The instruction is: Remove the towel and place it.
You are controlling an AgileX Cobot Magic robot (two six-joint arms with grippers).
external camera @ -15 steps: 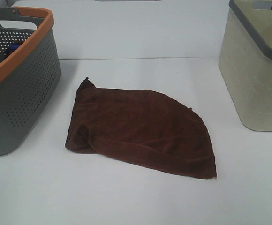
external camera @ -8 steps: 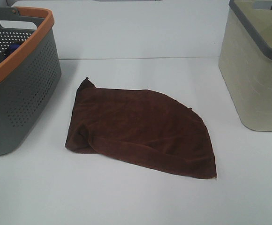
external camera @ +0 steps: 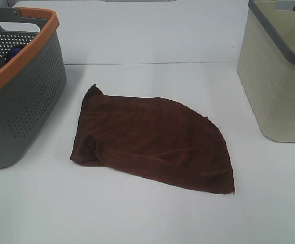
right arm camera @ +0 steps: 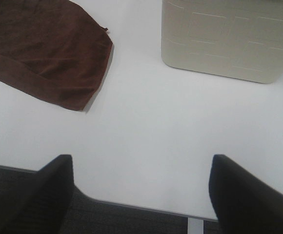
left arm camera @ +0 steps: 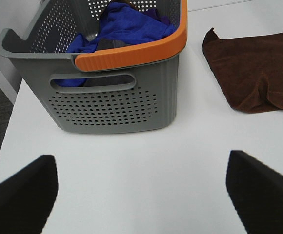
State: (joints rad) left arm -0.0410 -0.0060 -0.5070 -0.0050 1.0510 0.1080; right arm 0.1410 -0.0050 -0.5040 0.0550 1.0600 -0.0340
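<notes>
On the white table [external camera: 152,213], the towel [external camera: 152,140] lies between 2 baskets; both grippers spread empty, well apart from it.

We see neither arm in the high camera's picture. In our left wrist view, the left gripper [left arm camera: 141,192] shows only as 2 dark fingers [left arm camera: 20,195] at the lower corners, spread wide apart with nothing between them. In our right wrist view, the right gripper [right arm camera: 141,195] looks the same: 2 dark fingers [right arm camera: 251,197], set far apart, holding nothing and touching nothing.
</notes>
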